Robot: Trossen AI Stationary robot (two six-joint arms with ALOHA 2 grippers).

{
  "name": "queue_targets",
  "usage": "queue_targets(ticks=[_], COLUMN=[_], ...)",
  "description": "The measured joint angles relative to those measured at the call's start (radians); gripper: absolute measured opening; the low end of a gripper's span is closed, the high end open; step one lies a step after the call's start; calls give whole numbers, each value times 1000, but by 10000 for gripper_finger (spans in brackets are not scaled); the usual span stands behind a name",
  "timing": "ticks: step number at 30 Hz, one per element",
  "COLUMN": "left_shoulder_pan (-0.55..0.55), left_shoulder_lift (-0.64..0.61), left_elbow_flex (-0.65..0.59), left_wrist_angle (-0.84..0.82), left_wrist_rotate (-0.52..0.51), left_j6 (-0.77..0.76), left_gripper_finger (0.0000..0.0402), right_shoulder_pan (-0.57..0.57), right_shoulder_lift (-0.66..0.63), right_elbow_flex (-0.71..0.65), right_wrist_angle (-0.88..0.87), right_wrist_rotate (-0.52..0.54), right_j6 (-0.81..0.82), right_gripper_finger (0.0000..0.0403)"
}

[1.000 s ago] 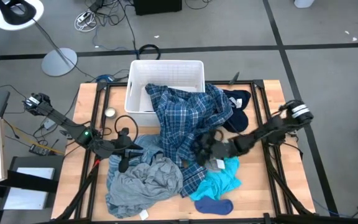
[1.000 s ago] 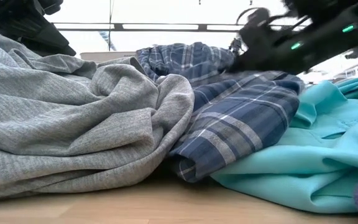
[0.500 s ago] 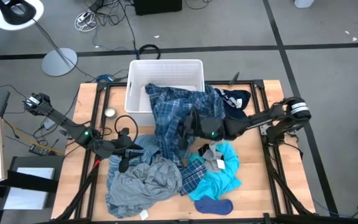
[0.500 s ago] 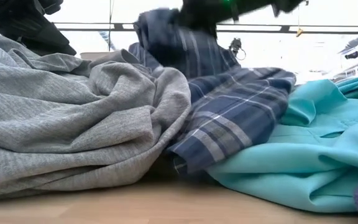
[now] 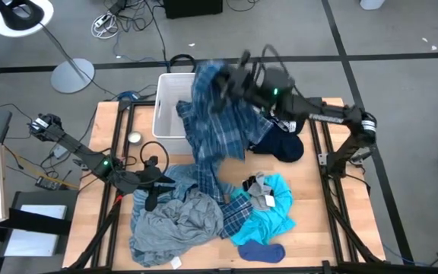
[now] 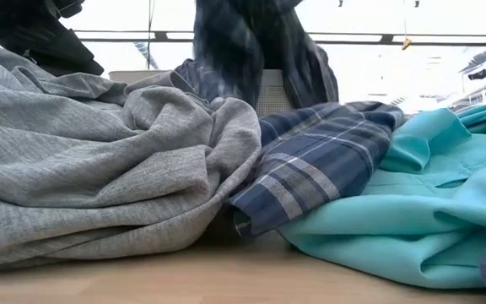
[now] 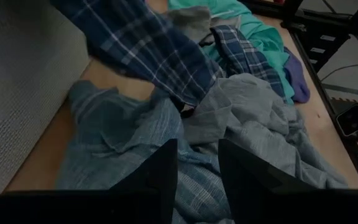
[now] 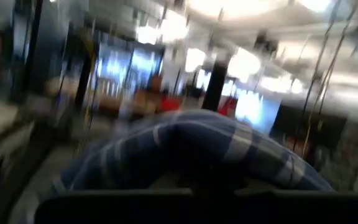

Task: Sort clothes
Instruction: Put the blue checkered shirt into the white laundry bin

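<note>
My right gripper [image 5: 225,81] is raised over the white bin [image 5: 167,114] and is shut on the blue plaid shirt [image 5: 215,133], which hangs from it in a long drape [image 6: 251,51]. At the table's left my left gripper [image 5: 155,183] stands open just over the grey-blue striped top [image 7: 117,143], with nothing between its fingers. The grey shirt [image 5: 177,224] lies heaped at the near left. The turquoise garment [image 5: 271,217] lies near right, with a dark blue sock [image 5: 261,251] at its near edge. The navy white-striped piece [image 5: 287,125] lies at the far right. My right gripper holds the plaid shirt by a bunched part at its top [image 5: 213,79], which arches over the fingers in the right wrist view [image 8: 191,140]. The exact place of contact is blurred. The shirt hangs below the gripper, and its lower end [image 5: 236,215] lies on the table beside the turquoise garment.
The bin stands at the table's far edge, left of middle. A small grey piece [image 5: 260,186] lies on the turquoise garment. A round tin [image 5: 134,138] sits at the far left. Bare wood shows at the right [image 5: 310,198].
My right gripper has shut on the plaid shirt at the table's middle. It has then risen and swung toward the far edge and left, to above the bin. The shirt's upper part is drawn up into a hanging drape, while its lower end stays on the table.
</note>
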Motion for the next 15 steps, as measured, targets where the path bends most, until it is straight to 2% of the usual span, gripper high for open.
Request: queue_targets(ticks=[5, 9, 12, 13, 15], left_shoulder_pan=[0, 5, 20, 25, 31], left_shoulder_lift=[0, 0, 0, 0, 0], left_elbow_flex=[0, 0, 0, 0, 0], left_wrist_angle=[-4, 0, -3, -7, -6], left_wrist_rotate=[-31, -46, -48, -49, -48], left_j6=[23, 28, 39, 47, 50], left_gripper_finger=[121, 121, 121, 121, 121], right_shoulder_pan=[-85, -117, -128, -131, -140], right_shoulder_lift=[106, 267, 394, 429, 452], right_elbow_flex=[233, 471, 645, 674, 628], right_wrist_angle=[-4, -25, -123, -156, -117], right_wrist_rotate=[-123, -211, -228, -228, -228], right_j6=[10, 42, 44, 44, 44], right_gripper_finger=[6, 6, 6, 6, 6])
